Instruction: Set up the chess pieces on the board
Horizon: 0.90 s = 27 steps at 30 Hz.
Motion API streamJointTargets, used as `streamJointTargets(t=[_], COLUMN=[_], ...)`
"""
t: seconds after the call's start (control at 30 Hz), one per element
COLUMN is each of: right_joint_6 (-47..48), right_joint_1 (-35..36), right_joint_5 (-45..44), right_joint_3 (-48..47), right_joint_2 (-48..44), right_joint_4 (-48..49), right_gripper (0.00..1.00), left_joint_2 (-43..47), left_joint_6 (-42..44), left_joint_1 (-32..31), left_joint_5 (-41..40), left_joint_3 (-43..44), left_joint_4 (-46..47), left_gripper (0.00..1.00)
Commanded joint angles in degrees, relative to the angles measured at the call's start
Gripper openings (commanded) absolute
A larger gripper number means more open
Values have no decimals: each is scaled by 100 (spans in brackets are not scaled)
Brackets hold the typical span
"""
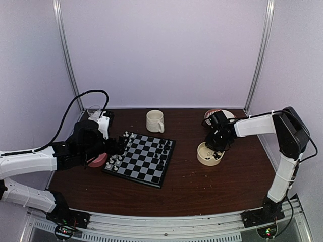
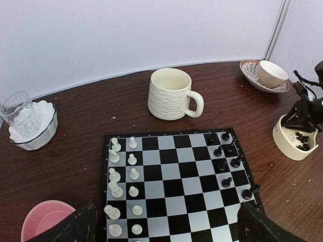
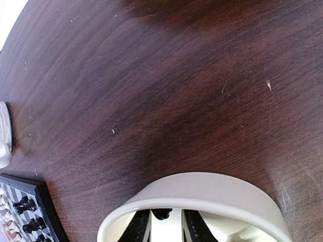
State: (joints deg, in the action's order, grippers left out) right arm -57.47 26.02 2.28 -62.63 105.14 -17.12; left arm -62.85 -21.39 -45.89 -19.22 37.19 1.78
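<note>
Top view: the board (image 1: 140,159) sits askew, left of the table's (image 1: 202,186) centre. The right gripper (image 1: 217,147) dips into the cream bowl (image 1: 208,155) nearer the right edge.
Right wrist only: fingers (image 3: 193,229) are down inside that bowl, close together, with a small dark thing (image 3: 161,214) between them. Pinched or not, can't tell!
Left wrist only: the left gripper (image 2: 166,224) hovers over the board's near side, jaws flung wide. White pieces (image 2: 123,181) stand in two files on its left, black pieces (image 2: 227,156) are strung down its right, and more black ones lie loose in the bowl.
Around: a ribbed mug (image 1: 155,121) behind the board; a cup (image 2: 272,73) on a saucer (image 2: 248,73) at the back right corner; a glass (image 2: 20,113) in a white dish (image 2: 43,132) back left.
In the way: the left arm (image 1: 30,162) covers half the pink bowl (image 1: 98,161) beside the board's left edge.
</note>
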Motion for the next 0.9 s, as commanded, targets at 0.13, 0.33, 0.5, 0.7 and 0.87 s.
streamJointTargets(t=[0.13,0.33,0.5,0.7,0.87], right_joint_6=[103,447,850,1351,1951], right_joint_1=[-62,-37,1,51,52], right_joint_5=[47,232,404,480,82], right_joint_3=[34,31,101,4,-302], right_joint_2=[9,-170,-338,-620,-753], right_joint_4=[-106,-331,-640,-993,-1188], right_gripper=[16,16,16,17,32], left_joint_2=[95,91,82,47,78], left_joint_6=[47,47,51,60,64], left_joint_1=[27,27,27,27,32], left_joint_5=[24,25,15,-9,-33], left_joint_3=[146,157,157,164,156], left_joint_4=[68,59,67,68,59], left_gripper=[97,97,97,97,97])
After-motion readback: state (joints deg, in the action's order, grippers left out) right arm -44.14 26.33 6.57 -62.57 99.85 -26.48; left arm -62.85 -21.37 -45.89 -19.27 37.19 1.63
